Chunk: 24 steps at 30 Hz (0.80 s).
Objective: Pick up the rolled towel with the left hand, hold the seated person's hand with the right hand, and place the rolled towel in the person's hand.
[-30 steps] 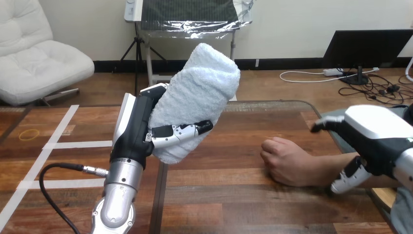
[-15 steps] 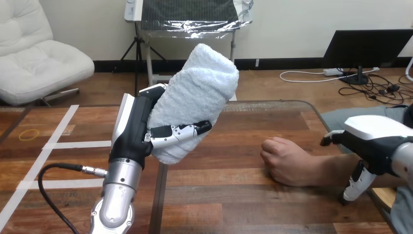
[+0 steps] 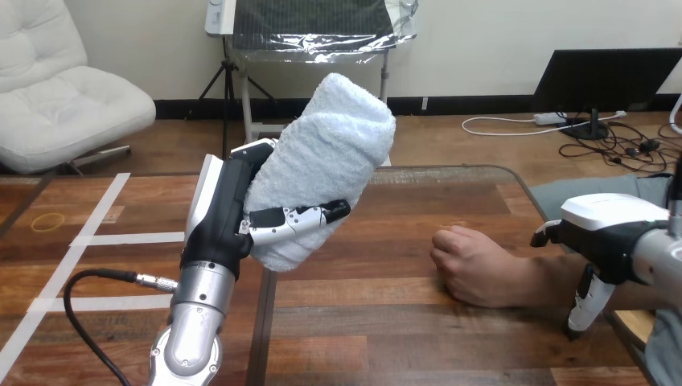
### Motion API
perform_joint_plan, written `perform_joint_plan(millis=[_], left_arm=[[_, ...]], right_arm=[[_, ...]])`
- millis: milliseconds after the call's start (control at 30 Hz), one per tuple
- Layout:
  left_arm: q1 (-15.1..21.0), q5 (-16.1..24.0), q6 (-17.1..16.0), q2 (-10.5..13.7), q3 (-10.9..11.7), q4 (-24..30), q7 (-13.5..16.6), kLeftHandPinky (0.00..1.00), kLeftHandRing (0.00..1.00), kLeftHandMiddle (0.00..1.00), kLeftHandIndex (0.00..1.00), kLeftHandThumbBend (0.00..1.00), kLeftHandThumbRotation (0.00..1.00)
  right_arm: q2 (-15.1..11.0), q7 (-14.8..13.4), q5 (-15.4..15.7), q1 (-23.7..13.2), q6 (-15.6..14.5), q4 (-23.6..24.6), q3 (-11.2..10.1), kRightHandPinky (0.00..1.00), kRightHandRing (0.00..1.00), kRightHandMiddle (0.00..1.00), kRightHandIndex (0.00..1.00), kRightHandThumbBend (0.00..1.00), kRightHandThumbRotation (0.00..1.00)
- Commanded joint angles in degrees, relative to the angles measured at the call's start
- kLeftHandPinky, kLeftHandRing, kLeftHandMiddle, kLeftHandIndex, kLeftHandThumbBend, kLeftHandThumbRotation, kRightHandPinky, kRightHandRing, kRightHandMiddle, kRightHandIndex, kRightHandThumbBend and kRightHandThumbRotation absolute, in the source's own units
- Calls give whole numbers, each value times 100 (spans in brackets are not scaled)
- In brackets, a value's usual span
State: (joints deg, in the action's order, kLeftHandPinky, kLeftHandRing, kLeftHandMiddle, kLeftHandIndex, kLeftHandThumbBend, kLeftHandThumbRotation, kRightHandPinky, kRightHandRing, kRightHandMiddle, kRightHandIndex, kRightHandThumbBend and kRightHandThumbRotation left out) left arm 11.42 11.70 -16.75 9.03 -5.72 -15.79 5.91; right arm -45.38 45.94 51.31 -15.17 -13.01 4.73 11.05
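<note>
My left hand (image 3: 229, 217) is raised above the table's left part, its fingers and thumb curled round a white rolled towel (image 3: 326, 161) that stands tilted, top leaning right. The person's hand (image 3: 470, 265) rests on the wooden table (image 3: 378, 322) as a closed fist, right of centre, with the forearm running off to the right. My right hand (image 3: 607, 233) hovers over that forearm near the right edge, palm down, fingers relaxed and pointing left, thumb hanging down. It looks apart from the forearm, not curled round it.
The table's far edge (image 3: 450, 169) runs behind the towel. A seam in the tabletop (image 3: 265, 322) lies just right of my left forearm. Bare wood lies between the towel and the fist.
My right hand has drawn back to the right and slightly down along the person's forearm. The left hand, the towel and the fist have stayed in place.
</note>
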Motion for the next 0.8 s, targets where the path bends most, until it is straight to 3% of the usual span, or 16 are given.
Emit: perform_joint_plan(millis=[0, 767], left_arm=[[509, -21, -103, 5, 139, 117, 4, 32, 36, 40, 49, 62, 9], [503, -1, -68, -13, 144, 195, -1, 31, 35, 40, 49, 62, 7]], right_arm=[[-33, -76, 175, -561, -46, -309, 130, 83, 88, 91, 89, 78, 11], [149, -257, 717, -1053, -108, -1242, 731, 87, 91, 94, 92, 74, 22]])
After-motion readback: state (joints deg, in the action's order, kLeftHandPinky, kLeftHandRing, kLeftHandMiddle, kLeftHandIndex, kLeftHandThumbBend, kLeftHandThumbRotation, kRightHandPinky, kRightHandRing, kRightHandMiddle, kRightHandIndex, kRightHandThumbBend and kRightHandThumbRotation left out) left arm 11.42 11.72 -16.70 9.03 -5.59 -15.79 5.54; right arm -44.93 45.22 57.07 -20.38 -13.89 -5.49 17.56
